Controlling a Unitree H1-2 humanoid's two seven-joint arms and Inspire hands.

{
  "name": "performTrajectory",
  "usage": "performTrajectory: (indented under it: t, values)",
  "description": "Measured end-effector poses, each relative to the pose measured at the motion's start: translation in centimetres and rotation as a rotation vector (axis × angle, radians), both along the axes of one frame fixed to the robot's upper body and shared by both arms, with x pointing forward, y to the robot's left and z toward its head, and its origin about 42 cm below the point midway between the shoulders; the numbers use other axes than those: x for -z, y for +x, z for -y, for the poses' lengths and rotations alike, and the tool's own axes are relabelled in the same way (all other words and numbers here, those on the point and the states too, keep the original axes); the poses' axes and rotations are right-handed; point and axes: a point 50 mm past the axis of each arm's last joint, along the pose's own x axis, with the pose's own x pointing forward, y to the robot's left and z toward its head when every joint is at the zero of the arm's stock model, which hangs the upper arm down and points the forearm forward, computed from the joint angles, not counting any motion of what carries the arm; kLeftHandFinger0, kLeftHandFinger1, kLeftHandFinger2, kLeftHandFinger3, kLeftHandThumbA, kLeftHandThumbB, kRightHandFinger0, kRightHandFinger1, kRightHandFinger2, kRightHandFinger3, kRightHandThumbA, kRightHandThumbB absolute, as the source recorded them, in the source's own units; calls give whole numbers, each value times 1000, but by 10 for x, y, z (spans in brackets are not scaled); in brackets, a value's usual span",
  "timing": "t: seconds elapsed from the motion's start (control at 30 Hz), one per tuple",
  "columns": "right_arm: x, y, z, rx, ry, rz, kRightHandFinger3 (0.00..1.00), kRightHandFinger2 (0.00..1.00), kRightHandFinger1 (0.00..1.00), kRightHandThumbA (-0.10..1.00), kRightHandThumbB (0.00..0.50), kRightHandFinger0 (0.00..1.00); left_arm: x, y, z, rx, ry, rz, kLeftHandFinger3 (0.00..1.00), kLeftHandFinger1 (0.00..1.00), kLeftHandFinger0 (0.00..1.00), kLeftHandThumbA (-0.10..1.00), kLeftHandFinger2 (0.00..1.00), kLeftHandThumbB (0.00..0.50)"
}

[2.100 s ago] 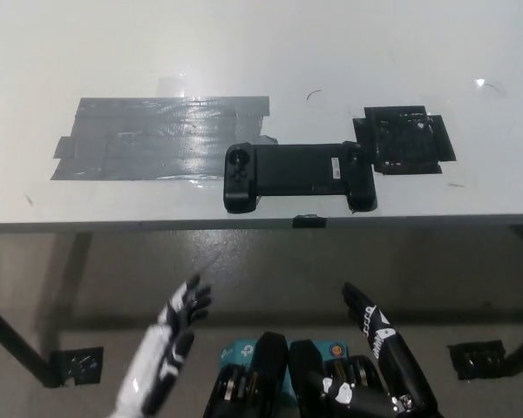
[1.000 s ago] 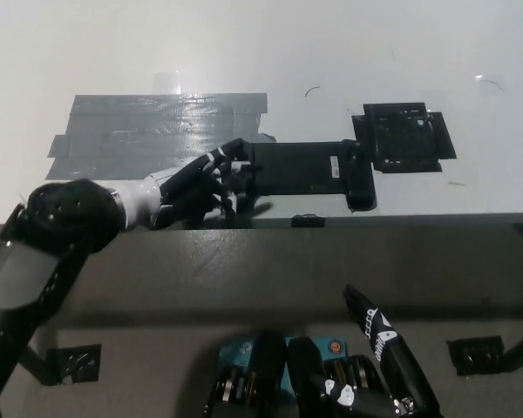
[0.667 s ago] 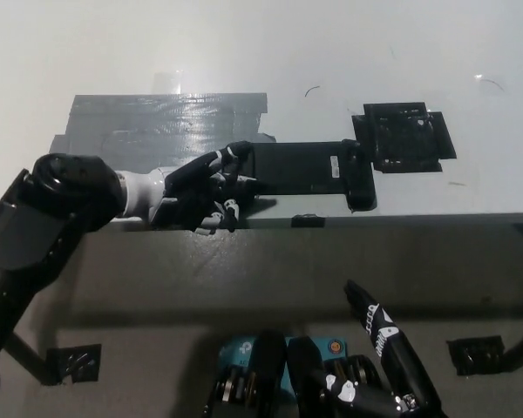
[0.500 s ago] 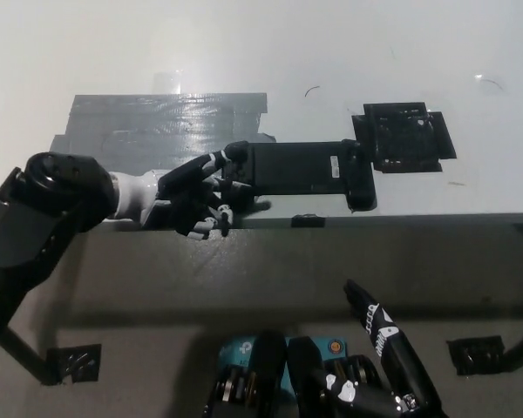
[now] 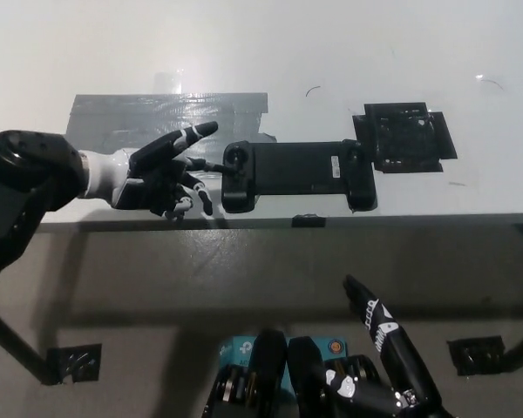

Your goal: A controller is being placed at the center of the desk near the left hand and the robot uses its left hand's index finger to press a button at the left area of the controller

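Worktop (image 5: 331,52), white, spans the upper part of the head view. Grey tape patch (image 5: 131,117) lies on it left of the controller (image 5: 296,174), and a black square pad (image 5: 404,139) touches the controller's upper right corner. The controller sits near the worktop's front edge, lengthwise. Left hand (image 5: 152,178) hovers just left of the controller, holding nothing, one finger stretched out, the others curled. Right hand (image 5: 388,361) rests below the worktop edge, lower right of the controller, fingers straight, empty.
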Motion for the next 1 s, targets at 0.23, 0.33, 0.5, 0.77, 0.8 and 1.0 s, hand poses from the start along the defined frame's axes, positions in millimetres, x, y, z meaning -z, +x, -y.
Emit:
performTrajectory:
  t: [0.23,0.33,0.5,0.77,0.8,1.0]
  values:
    - [-2,2,-1,-5,-2,8,1000,1000,1000,820,209,1000,3,-4,1,11,2,2,1000,167,0,1000,510,443]
    - [-2,3,-1,-7,-3,9,1000,1000,1000,818,207,1000,5,-5,2,17,6,1,1000,145,0,1000,500,447]
    - [-3,3,-1,-11,-5,10,1000,1000,1000,812,186,1000,7,-7,5,24,13,6,1000,108,0,1000,482,449]
    - [-4,4,-2,-14,-7,15,1000,1000,1000,802,196,1000,12,-5,7,8,31,5,1000,124,0,1000,505,431]
    - [-4,4,-2,-14,-7,15,1000,1000,1000,804,196,1000,13,-4,6,-1,32,2,1000,120,0,1000,501,451]
    - [-4,4,-2,-14,-10,17,1000,1000,1000,797,193,1000,13,0,7,-41,12,15,1000,106,0,1000,437,456]
